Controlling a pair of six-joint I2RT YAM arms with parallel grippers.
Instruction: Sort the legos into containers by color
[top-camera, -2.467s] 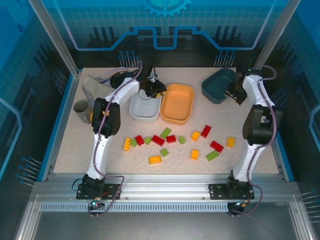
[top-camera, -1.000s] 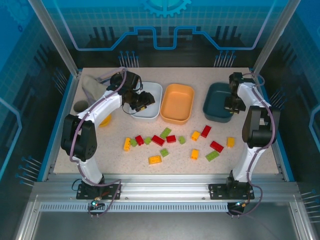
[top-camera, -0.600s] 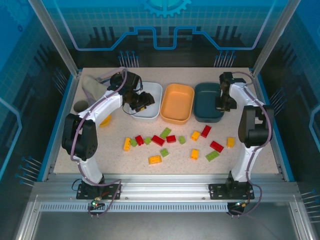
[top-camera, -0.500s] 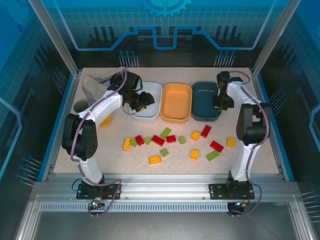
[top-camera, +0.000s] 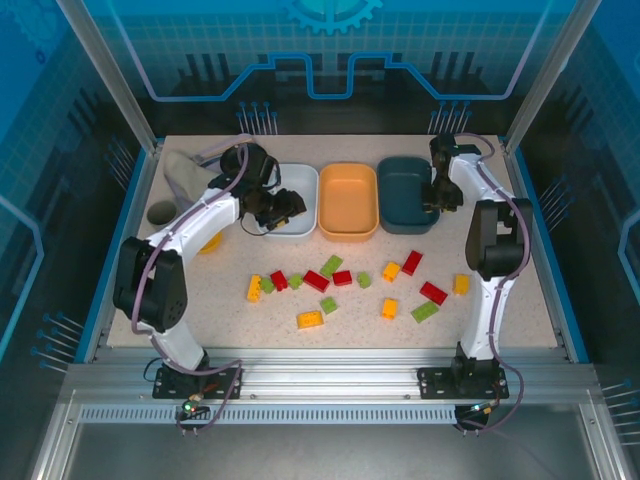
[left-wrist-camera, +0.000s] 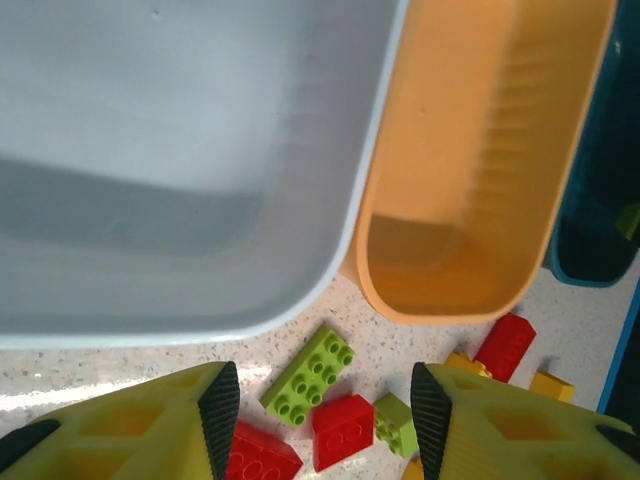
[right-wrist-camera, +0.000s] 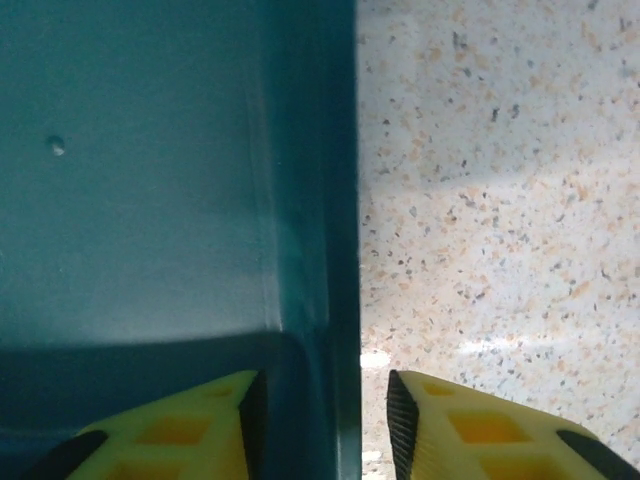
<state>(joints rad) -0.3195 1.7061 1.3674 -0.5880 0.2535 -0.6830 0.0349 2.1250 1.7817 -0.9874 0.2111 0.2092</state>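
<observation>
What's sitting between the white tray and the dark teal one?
The orange tray, empty, sits between the white tray and the dark teal tray, seen in the top view.

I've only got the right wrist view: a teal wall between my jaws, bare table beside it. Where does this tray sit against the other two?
Observer: The teal tray is the right end of a row: white tray on the left, orange tray in the middle, close beside yours.
Operator: Anything sorted into them?
Observer: No brick in any tray that I can see. The legos lie loose on the table, nearer the bases.
Operator: And the left arm?
Observer: The left gripper hangs at the white tray's near edge, jaws open, holding nothing.
</observation>
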